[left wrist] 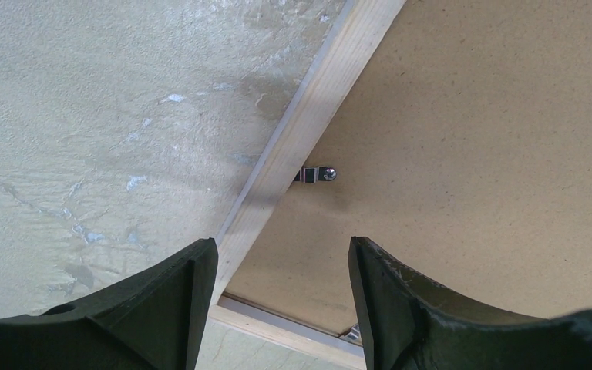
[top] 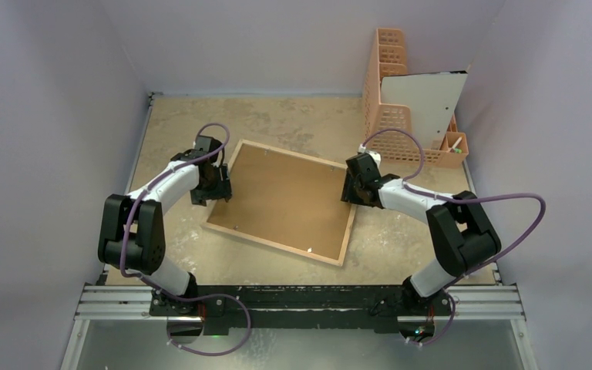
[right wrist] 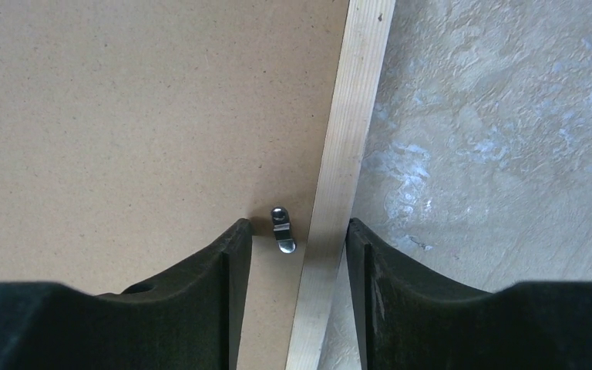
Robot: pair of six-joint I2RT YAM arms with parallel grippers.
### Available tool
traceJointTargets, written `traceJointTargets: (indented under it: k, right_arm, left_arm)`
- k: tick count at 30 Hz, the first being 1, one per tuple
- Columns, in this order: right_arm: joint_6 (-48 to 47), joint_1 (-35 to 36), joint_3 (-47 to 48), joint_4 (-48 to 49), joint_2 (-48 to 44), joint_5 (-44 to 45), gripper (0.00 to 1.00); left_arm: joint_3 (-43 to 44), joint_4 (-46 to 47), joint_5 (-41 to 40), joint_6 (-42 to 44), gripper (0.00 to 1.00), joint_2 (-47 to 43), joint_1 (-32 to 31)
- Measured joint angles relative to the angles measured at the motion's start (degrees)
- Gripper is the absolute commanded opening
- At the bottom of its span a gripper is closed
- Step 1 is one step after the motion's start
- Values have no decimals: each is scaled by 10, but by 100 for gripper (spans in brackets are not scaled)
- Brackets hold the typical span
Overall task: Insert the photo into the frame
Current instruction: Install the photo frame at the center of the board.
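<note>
Face down near the middle of the mottled beige desk and turned at a slant, the frame shows its light wood rim around a plain brown backing board, with two robot arms meeting it from opposite sides. The left claw hangs over the frame's left edge, its dark fingers spread and pinching nothing; in the left wrist view the wood rim runs up diagonally out of the gap between them, and a small metal turn clip lies on the board just inside the rim, pointing away from the wood. The right claw stands over the frame's right edge, likewise spread and gripping nothing. The right wrist view has its two fingertips straddling the rim, with a second metal clip lying on the board between the inner fingertip and the wood, roughly parallel to the rim; whether either fingertip touches the frame cannot be told. At the desk's far right corner, only a little apart from the frame, an orange lattice basket holds a white sheet that stands upright and leans against it.
</note>
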Motion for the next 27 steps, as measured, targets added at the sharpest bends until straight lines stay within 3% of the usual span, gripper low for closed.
traceJointTargets:
  k: [12, 21, 25, 27]
  right_arm:
    - [-20, -9, 0, -5, -5, -7, 31]
    - [-22, -16, 0, -5, -5, -13, 9]
    - [-21, -17, 0, -5, -4, -13, 8]
    - [-22, -17, 0, -5, -4, -12, 13]
  left_arm:
    - [0, 2, 0, 0, 66, 0, 0]
    - [0, 2, 0, 0, 66, 0, 0]
    - [0, 2, 0, 0, 66, 0, 0]
    - [0, 2, 0, 0, 66, 0, 0]
